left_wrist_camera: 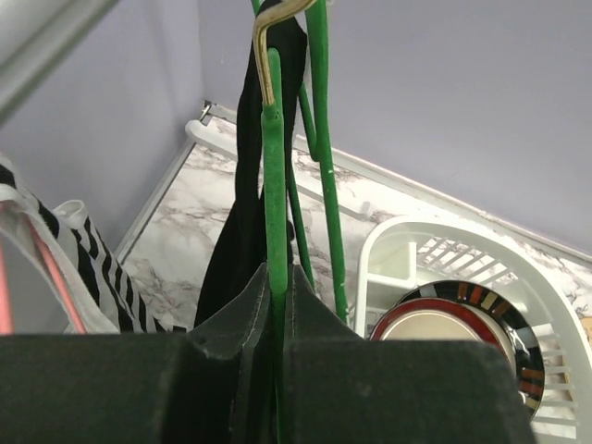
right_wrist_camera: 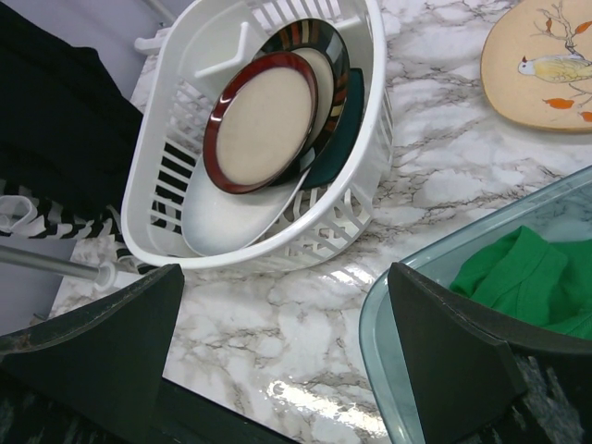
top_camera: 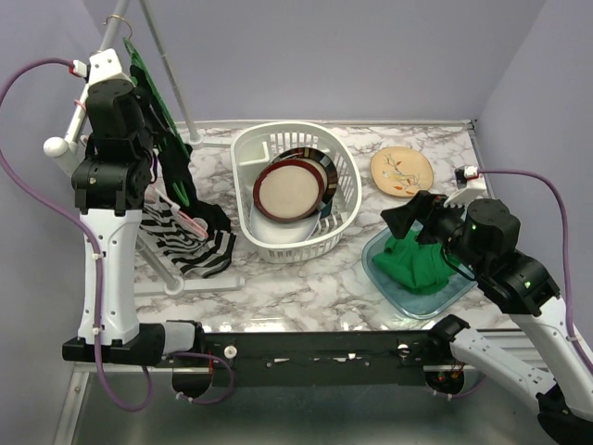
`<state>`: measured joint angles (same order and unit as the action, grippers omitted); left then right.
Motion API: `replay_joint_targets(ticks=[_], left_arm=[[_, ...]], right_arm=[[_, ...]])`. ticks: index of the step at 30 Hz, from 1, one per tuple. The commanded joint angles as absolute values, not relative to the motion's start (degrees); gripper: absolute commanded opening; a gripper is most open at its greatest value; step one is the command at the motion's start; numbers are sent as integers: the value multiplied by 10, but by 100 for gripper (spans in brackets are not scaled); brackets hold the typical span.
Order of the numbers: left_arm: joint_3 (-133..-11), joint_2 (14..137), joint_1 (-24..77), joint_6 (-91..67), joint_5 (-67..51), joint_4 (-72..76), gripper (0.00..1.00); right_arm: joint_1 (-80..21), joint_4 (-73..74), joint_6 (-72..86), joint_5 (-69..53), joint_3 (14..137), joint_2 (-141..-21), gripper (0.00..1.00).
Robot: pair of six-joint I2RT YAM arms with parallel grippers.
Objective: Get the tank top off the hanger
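The top camera sat high above and behind the arm bases, which lay at 6 o'clock. It faced down and forward toward the back wall at 12, far enough off to take in the whole counter (top_camera: pixel 315 278). The left wrist camera rode high at 9 o'clock, pressed close to the hanger (left_wrist_camera: pixel 274 185). It looked past its own left fingers (left_wrist_camera: pixel 231 324) toward the back wall, with the basket (left_wrist_camera: pixel 368 273) at its 4 o'clock. The right wrist camera hung low at 3 o'clock, tilted down at the counter between its right fingers (right_wrist_camera: pixel 102 342) and facing 10 o'clock. All three views shared the basket.
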<state>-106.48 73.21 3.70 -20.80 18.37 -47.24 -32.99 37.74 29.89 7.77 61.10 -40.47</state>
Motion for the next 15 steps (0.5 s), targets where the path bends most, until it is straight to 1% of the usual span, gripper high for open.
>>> replay_joint_targets(ticks=[1, 7, 13, 15], left_arm=[[-1127, 744, 37, -207, 193, -510, 0], [-1155, 744, 37, -218, 221, -537, 0], [-1170, 728, 37, -221, 205, -560, 0], [-1176, 717, 37, -217, 176, -560, 0]], right_arm=[[-328, 375, 294, 65, 612, -402, 100], [-329, 373, 296, 57, 614, -405, 100], [-329, 374, 296, 55, 613, -400, 100], [-329, 368, 288, 36, 611, -398, 100]])
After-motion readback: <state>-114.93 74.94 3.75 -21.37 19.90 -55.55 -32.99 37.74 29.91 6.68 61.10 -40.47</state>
